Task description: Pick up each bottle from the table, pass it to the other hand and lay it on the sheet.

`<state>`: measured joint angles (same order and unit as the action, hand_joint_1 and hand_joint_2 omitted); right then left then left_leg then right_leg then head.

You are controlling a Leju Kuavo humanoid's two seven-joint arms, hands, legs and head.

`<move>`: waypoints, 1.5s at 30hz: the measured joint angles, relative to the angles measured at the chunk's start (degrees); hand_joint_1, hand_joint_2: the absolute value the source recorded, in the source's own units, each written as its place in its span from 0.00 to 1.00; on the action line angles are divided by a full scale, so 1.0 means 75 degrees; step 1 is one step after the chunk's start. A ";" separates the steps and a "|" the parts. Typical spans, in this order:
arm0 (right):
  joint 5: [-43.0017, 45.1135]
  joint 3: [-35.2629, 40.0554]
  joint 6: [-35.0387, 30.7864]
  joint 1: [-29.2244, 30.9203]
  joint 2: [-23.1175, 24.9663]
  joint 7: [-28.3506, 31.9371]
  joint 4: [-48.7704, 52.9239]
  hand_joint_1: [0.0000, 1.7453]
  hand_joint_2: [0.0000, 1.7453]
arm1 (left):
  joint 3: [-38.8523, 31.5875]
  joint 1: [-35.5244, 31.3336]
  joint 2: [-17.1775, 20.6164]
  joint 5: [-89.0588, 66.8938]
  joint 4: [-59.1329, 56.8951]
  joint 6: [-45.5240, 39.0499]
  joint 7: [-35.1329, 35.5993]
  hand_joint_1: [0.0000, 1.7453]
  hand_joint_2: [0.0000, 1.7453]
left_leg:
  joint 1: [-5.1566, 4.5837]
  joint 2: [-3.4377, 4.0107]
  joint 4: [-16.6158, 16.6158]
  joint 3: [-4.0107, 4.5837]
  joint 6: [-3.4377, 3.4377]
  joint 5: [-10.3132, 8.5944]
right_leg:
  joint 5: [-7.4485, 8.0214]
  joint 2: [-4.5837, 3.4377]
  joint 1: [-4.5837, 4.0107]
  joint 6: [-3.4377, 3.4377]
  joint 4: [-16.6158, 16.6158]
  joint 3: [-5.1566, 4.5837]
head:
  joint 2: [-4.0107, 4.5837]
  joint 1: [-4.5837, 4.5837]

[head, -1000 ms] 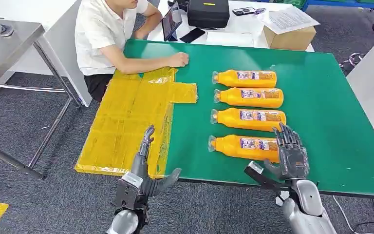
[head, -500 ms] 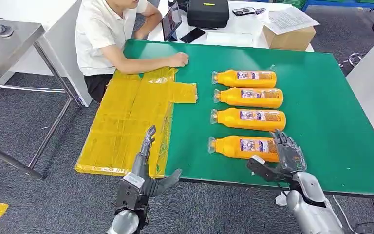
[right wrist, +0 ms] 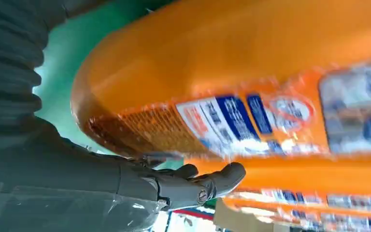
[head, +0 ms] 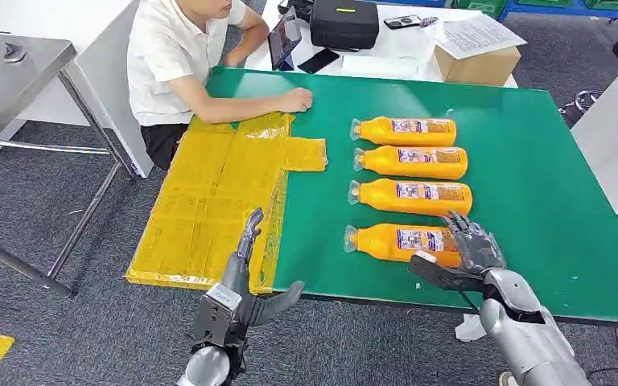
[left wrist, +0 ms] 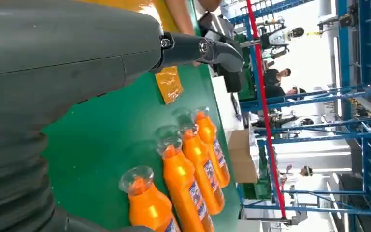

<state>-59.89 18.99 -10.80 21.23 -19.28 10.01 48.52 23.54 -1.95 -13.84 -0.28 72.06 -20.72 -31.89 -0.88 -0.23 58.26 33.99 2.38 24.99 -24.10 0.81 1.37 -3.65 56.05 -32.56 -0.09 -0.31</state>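
Several orange bottles lie side by side on the green table (head: 547,201), caps toward the yellow sheet (head: 209,193). My right hand (head: 471,251) is at the base end of the nearest bottle (head: 398,241), with its fingers spread over the end and its thumb along the near side. That bottle lies flat on the table. It fills the right wrist view as a nearest bottle (right wrist: 251,63) close against my right hand (right wrist: 77,179). My left hand (head: 245,281) hovers open at the table's front edge by the sheet's near corner, holding nothing. The left wrist view looks past my left hand (left wrist: 53,72) to the bottle row (left wrist: 183,179).
A person (head: 177,64) sits at the far left corner with a hand (head: 296,100) resting by the sheet's far end. Behind the table are a cardboard box (head: 477,58) and a black case (head: 344,22). A metal table (head: 8,72) stands at left and a white one (head: 615,137) at right.
My right hand has tipped forward and down from an upright spread pose onto the base end of the nearest bottle. The left hand has barely moved. The bottles have stayed in place.
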 measured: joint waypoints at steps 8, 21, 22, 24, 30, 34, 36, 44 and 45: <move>0.0234 0.0633 0.1044 0.0384 -0.0481 0.0140 -0.0032 1.00 1.00 | 0.0070 -0.0035 0.0000 -0.0035 0.0076 0.0184 0.0058 0.00 1.00 | -0.0001 -0.0002 0.0001 -0.0004 -0.0001 -0.0002 | 0.0003 0.0002 0.0000 -0.0001 0.0000 0.0001 | 0.0000 0.0000; 0.0528 0.1061 0.1294 0.0569 -0.0871 0.0242 -0.0082 1.00 1.00 | 0.0114 -0.0066 0.0000 -0.0032 0.0076 0.0245 0.0064 0.00 1.00 | -0.0001 -0.0002 0.0001 -0.0003 -0.0001 -0.0001 | 0.0002 0.0002 0.0000 -0.0002 -0.0001 -0.0001 | 0.0000 0.0000; 0.0539 0.1078 0.1294 0.0569 -0.0883 0.0242 -0.0082 1.00 1.00 | 0.0111 -0.0067 0.0000 -0.0029 0.0076 0.0248 0.0064 0.00 1.00 | -0.0001 -0.0002 0.0001 -0.0003 -0.0001 -0.0001 | 0.0002 0.0001 0.0000 -0.0002 -0.0001 -0.0001 | 0.0000 0.0000; 0.0548 0.1093 0.1294 0.0569 -0.0909 0.0242 -0.0082 1.00 1.00 | 0.0111 -0.0068 0.0000 -0.0029 0.0076 0.0248 0.0064 0.00 1.00 | -0.0001 -0.0002 0.0001 -0.0003 -0.0001 -0.0001 | 0.0002 0.0002 0.0000 -0.0002 -0.0001 -0.0001 | 0.0000 0.0000; 0.0548 0.1148 0.1297 0.0582 -0.0953 0.0242 -0.0082 1.00 1.00 | 0.0114 -0.0068 0.0000 -0.0026 0.0076 0.0248 0.0064 0.00 1.00 | -0.0001 -0.0002 0.0001 -0.0003 -0.0001 -0.0001 | 0.0003 0.0002 0.0000 -0.0002 -0.0001 -0.0001 | 0.0000 0.0000; 0.0548 0.1166 0.1297 0.0585 -0.0964 0.0242 -0.0085 1.00 1.00 | 0.0114 -0.0069 0.0000 -0.0023 0.0076 0.0248 0.0064 0.00 1.00 | -0.0001 -0.0002 0.0001 -0.0003 -0.0001 -0.0001 | 0.0003 0.0001 0.0000 -0.0002 -0.0001 -0.0001 | 0.0000 0.0003; 0.0548 0.1174 0.1297 0.0587 -0.0970 0.0242 -0.0085 1.00 1.00 | 0.0114 -0.0069 0.0000 -0.0023 0.0076 0.0248 0.0064 0.00 1.00 | -0.0001 -0.0002 0.0001 -0.0003 -0.0001 -0.0001 | 0.0002 0.0002 0.0000 -0.0002 -0.0001 -0.0002 | 0.0000 0.0000; 0.0548 0.1177 0.1300 0.0587 -0.0973 0.0242 -0.0085 1.00 1.00 | 0.0114 -0.0069 0.0000 -0.0023 0.0076 0.0248 0.0064 0.00 1.00 | -0.0001 -0.0002 0.0001 -0.0003 -0.0001 -0.0001 | 0.0002 0.0001 0.0000 -0.0002 -0.0001 -0.0001 | 0.0000 0.0000; 0.0548 0.1180 0.1300 0.0587 -0.0979 0.0242 -0.0085 1.00 1.00 | 0.0114 -0.0069 0.0000 -0.0023 0.0076 0.0248 0.0064 0.00 1.00 | -0.0001 -0.0002 0.0001 -0.0003 -0.0001 -0.0001 | 0.0002 0.0002 0.0000 -0.0002 -0.0001 -0.0001 | 0.0000 0.0000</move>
<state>-55.78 27.85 -1.05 25.63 -26.62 11.82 47.89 24.39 -2.47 -13.84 -0.46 72.63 -18.86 -31.41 -0.88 -0.25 58.27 33.97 2.37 24.98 -24.09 0.82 1.37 -3.66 56.04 -32.57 -0.09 -0.31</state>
